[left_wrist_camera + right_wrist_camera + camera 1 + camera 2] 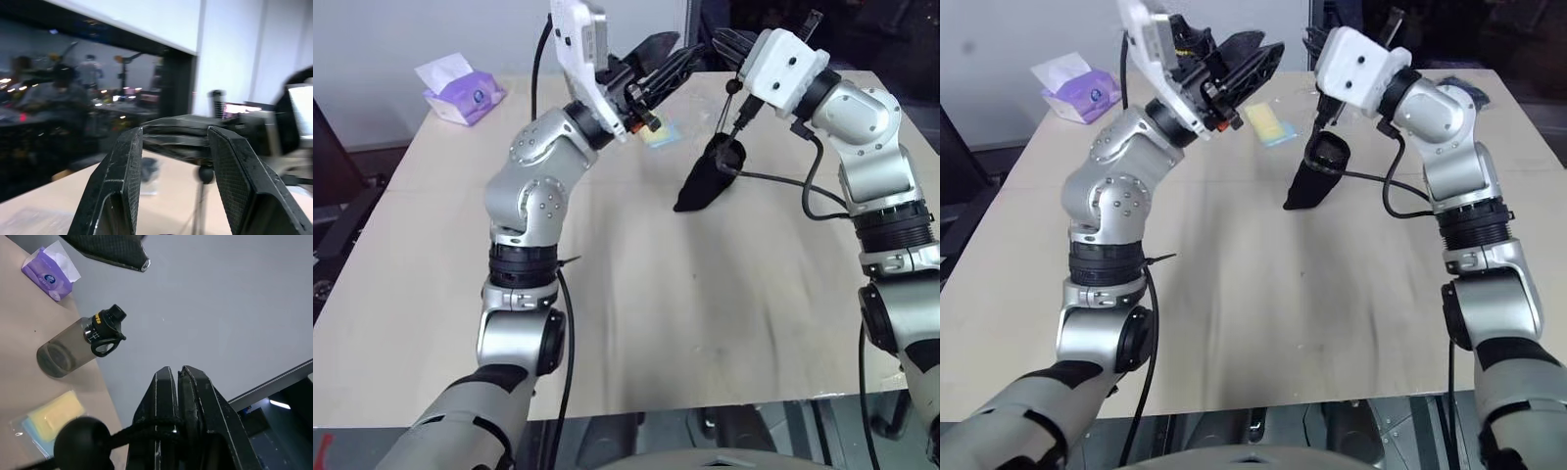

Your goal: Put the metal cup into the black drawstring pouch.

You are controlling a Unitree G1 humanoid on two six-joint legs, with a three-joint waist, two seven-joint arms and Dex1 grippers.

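Two arms of mine are raised over the pale wooden table [656, 323], their grippers close together above its far half. Farthest to my left, near the far corner, sits a purple tissue pack [460, 90] with a white tissue sticking out.

Next comes my left arm. It is bent sharply at the elbow, with the forearm rising and the wrist cocked so that my left gripper [174, 131] points up and across toward my right side. Its two black fingers [122, 171] stand moderately apart, and nothing lies between them. Through that gap I see my other gripper just ahead.

Beyond and below that hand, a yellow item in clear plastic [1270, 124] lies flat on the table. A clear grey bottle [73, 345] with a black cap is near it, toward the table's far edge.

Just right of the yellow item is the black drawstring pouch [710, 181]. It hangs slanted with its mouth gaping upward, and its lower end seems to rest on the tabletop. Its drawcord [142, 428], which carries a round black bead [80, 438], runs up into my right gripper [177, 374], whose fingers are pressed tight together on the cord.

My right arm comes up from the right edge, the elbow high and the forearm angled inward to the left.
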